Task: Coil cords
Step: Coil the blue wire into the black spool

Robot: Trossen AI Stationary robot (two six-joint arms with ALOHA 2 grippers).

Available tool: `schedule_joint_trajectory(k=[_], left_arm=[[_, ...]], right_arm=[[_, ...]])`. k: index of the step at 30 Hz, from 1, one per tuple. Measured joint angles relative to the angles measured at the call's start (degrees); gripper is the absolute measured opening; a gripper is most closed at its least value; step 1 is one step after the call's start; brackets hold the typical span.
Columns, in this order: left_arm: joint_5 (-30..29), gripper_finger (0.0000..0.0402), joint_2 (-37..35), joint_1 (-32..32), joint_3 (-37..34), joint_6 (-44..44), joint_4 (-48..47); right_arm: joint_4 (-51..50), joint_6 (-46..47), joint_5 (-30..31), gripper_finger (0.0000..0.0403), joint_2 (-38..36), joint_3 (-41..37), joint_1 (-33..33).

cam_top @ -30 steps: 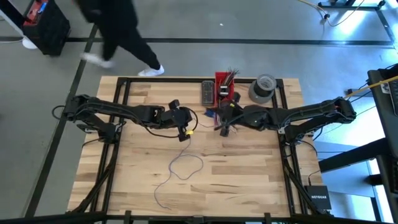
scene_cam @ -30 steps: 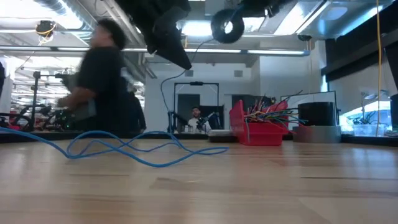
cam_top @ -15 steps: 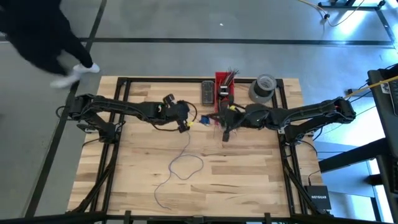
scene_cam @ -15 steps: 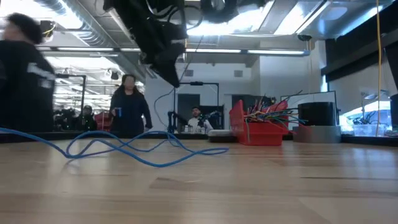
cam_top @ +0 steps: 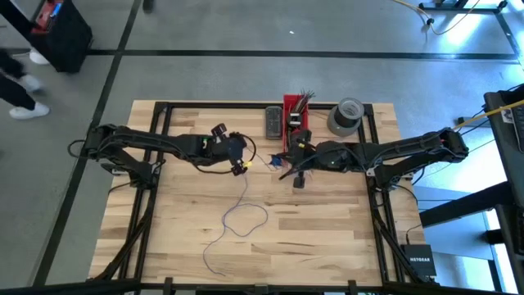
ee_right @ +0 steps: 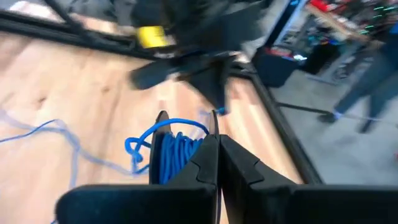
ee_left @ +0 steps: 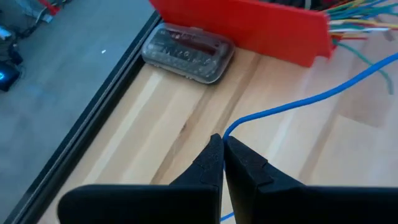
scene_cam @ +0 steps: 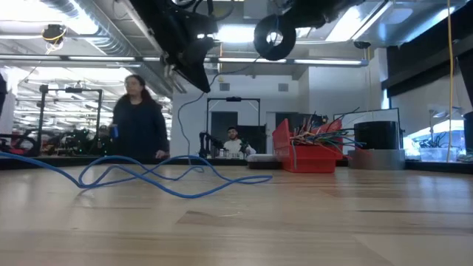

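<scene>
High view | NETGEAR box [cam_top: 418, 263] | both pincers shut on blue cord [cam_top: 242, 215]

Pale matt wood table [cam_top: 311, 238], red plastic bin [ee_left: 249, 25].

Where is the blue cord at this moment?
In the high view the blue cord trails from the table's near middle up to the left pincer, which is shut on it; a wound bundle sits at the right pincer.
</scene>
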Motion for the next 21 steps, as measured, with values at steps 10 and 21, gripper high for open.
schedule_joint_trajectory(k=[10, 21], left_arm=[[3.4, 0.0021, 1.5, -2.4, 0.0, 2.1, 1.0], [9.1, 0.0119, 1.7, -2.7, 0.0, 7.0, 1.7]], right_arm=[[2.6, -1.1, 3.0, 0.0007, 0.0, 0.0, -0.1], [9.0, -4.3, 6.5, 0.0007, 2.7, 0.0, -0.4]])
